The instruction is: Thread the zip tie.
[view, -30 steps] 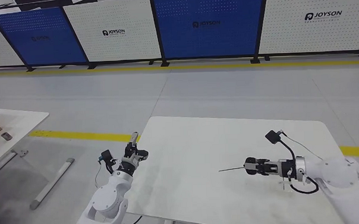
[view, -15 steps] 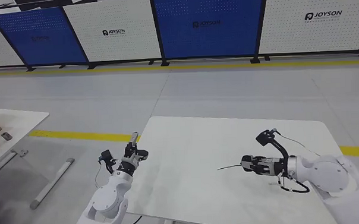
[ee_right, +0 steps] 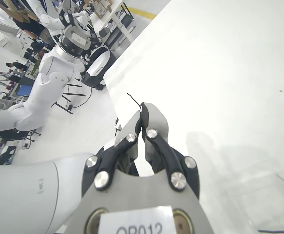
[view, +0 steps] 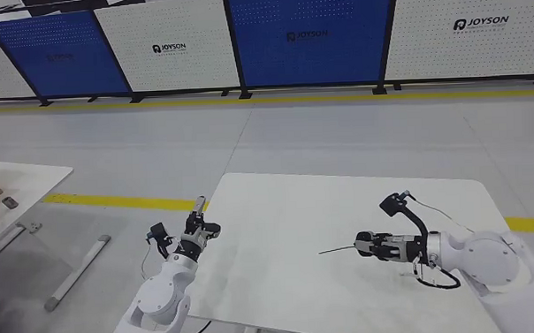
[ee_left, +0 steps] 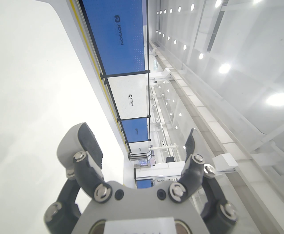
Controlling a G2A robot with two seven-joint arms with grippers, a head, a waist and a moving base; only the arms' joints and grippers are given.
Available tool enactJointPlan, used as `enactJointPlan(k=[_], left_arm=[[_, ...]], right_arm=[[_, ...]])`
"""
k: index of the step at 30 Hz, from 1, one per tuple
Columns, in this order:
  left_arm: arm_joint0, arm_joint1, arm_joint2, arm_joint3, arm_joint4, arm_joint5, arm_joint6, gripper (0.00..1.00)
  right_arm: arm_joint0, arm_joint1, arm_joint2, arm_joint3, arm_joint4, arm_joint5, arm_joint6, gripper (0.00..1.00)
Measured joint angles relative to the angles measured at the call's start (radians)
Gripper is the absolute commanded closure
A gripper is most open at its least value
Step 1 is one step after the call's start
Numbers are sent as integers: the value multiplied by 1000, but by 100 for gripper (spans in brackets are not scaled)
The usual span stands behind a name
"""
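While in right gripper, zip tie over table, panels beyond.

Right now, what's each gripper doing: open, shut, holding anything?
Left gripper: open, empty.
Right gripper: shut on the zip tie.

The zip tie is pinched in the right claw, so its back part hides inside it. A thin black tail pokes out past the tips, too thin to tell which end.
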Motion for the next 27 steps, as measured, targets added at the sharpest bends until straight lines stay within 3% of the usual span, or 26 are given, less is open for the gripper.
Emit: enactJointPlan(k=[3,6,10,12,17,20,27], left_arm=[[0,0,0,0,0,0,0,0],[0,0,0,0,0,0,0,0],[0,0,0,0,0,0,0,0],[0,0,0,0,0,0,0,0],[0,0,0,0,0,0,0,0],[0,0,0,0,0,0,0,0],[0,0,0,0,0,0,0,0]], right_arm=[[-10,1,7,-17,-50,0,-53,100],[-34,4,26,-37,-182,10,-187,100],[-38,10,18,-78,-236,-1,-210,100],[-28,14,7,-74,-218,0,-199,100],[-4,16,-8,-72,-39,0,-129,100],[-5,16,-7,-72,-88,0,-138,100],[-5,16,-7,-72,-90,0,-138,100]])
